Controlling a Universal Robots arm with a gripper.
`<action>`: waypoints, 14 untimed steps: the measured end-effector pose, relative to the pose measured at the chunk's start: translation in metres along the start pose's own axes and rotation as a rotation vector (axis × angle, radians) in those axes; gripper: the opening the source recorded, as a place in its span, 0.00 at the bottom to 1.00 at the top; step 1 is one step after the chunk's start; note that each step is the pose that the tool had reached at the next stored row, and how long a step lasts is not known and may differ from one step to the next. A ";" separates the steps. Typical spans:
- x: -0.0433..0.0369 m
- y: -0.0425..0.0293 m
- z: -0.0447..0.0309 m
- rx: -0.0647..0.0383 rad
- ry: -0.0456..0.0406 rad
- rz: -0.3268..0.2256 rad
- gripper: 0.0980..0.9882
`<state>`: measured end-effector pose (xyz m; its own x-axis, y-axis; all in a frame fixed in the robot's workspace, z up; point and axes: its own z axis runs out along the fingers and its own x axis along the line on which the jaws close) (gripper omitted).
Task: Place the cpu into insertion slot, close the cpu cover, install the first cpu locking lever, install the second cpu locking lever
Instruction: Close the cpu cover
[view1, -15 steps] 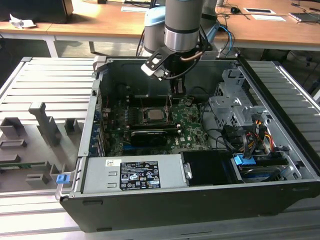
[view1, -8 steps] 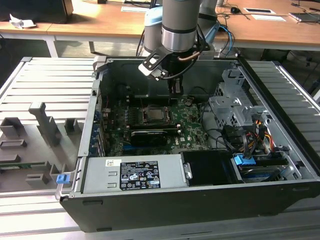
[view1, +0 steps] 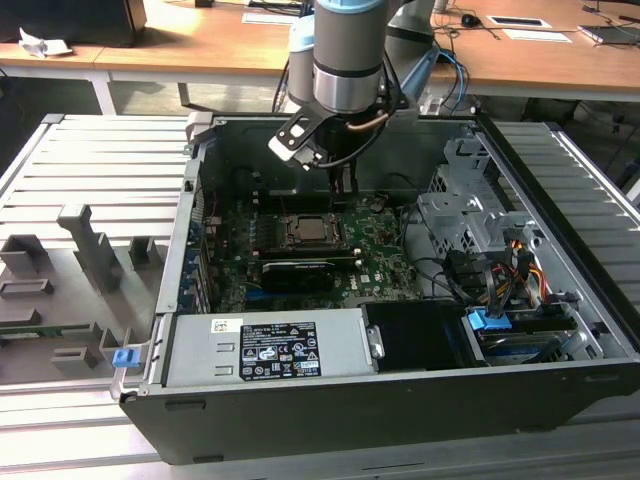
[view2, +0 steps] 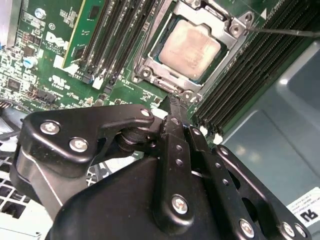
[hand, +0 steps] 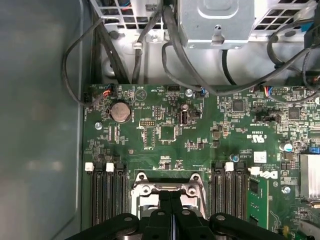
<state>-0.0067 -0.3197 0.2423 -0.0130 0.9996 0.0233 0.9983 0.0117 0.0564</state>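
Observation:
The cpu (view2: 190, 50) lies in the insertion slot (view2: 145, 73) with its silvery grey face up. The cpu cover (view2: 227, 58) lies flat around it as a metal frame. A thin locking lever (view2: 285, 33) sticks out from one socket corner over the memory slots. My gripper (view2: 173, 102) is shut with nothing in it, its tip just above the socket's edge. In the exterior view the gripper (view1: 345, 186) hangs over the back edge of the slot (view1: 305, 232). In the first wrist view the fingertips (hand: 165, 210) are pressed together over the socket frame (hand: 167, 190).
The open computer case (view1: 560, 380) surrounds the green motherboard (hand: 165, 130). A long black card (view1: 297, 272) lies in front of the socket. Memory slots (hand: 106, 192) flank it. Cables (view1: 470, 270) and a drive cage (view1: 465, 215) crowd the exterior view's right. A power supply (view1: 265, 350) fills the front.

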 end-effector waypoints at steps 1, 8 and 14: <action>0.0000 -0.0004 0.0010 0.000 0.0000 -0.001 0.01; -0.0001 -0.0119 0.0105 0.002 0.0001 -0.001 0.01; 0.0000 -0.0222 0.0121 0.002 0.0002 -0.001 0.01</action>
<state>-0.0282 -0.3197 0.2290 -0.0142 0.9996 0.0235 0.9984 0.0129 0.0546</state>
